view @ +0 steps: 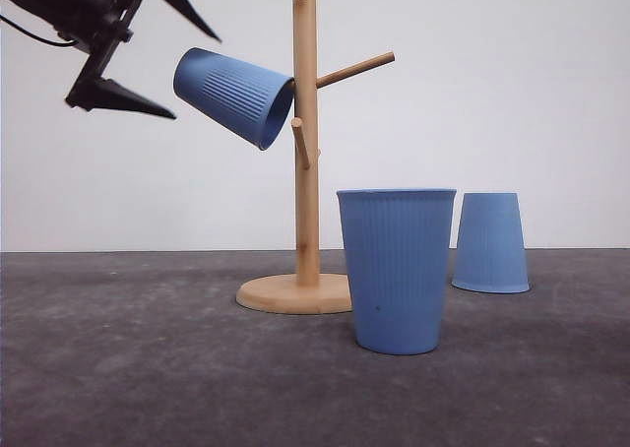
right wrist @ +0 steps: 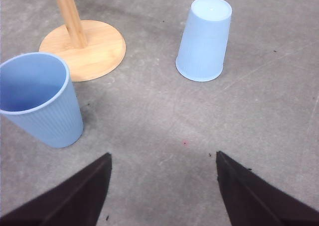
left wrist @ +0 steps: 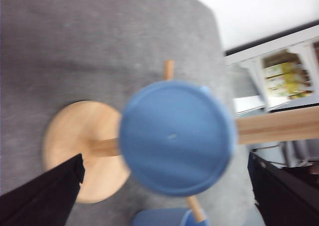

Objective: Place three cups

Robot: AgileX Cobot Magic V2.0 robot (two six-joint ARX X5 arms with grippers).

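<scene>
**One cup hung, two left on the counter**

Hung on a lower peg of the wooden cup tree [view: 306, 142]: first cup [view: 234, 96], tilted, mouth against the trunk, flat base pointing away toward the left gripper [view: 172, 58]. Fingers of that gripper spread wide and released, just beside the cup's base but apart from it, gripping nothing. Same cup seen base-on and blurred in the left wrist view [left wrist: 177, 136], dark fingers [left wrist: 42, 196] on either side, clear of it.

Standing upright on the counter [view: 128, 368], just in front of the tree's round base: second cup [view: 397, 270], mouth up. Beyond it, to the right of the tree and farther back: third cup [view: 490, 242], upside down, base up.

Right gripper [right wrist: 164, 186] above the counter near both cups, fingers parted and empty.

Step in hand, judged from this layout: first placement done, left arm free to back off. Next move likely a grasp on the upright cup, then tipping it mouth-first onto the free upper peg [view: 356, 69]. Calls for clearing the already hung cup and lining the mouth up with the peg's slant.
</scene>
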